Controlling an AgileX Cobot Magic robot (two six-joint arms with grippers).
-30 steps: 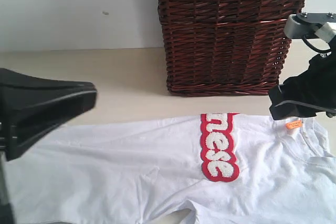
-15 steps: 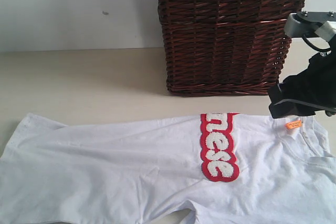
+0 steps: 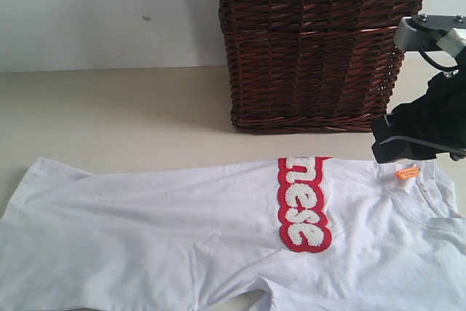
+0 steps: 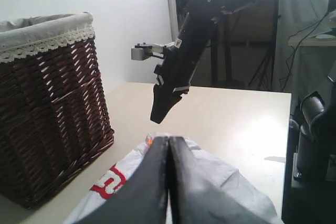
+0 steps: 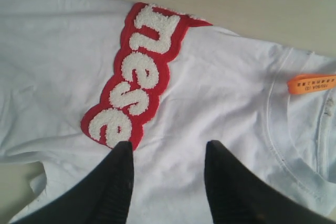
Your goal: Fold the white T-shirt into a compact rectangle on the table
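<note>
The white T-shirt (image 3: 182, 231) lies flat on the table (image 3: 131, 114), collar to the right. Its red-outlined lettering (image 3: 302, 205) runs up to the shirt's far edge. An orange neck tag (image 3: 408, 172) shows by the collar. My right gripper (image 3: 382, 147) hovers over the collar end. In the right wrist view it (image 5: 169, 148) stands open above plain white cloth (image 5: 220, 77) beside the lettering (image 5: 139, 77), with nothing between its fingers. My left gripper (image 4: 168, 140) is shut on nothing, raised above the shirt (image 4: 226, 177) and out of the exterior view.
A tall dark wicker basket (image 3: 313, 41) with a lace-trimmed liner (image 4: 47, 32) stands on the table just beyond the shirt. A white wall rises behind the table. Bare tabletop stretches left of the basket.
The left gripper, which hung over the shirt's left end a second ago, has left the exterior view and uncovered that end. The right arm has hardly moved.
</note>
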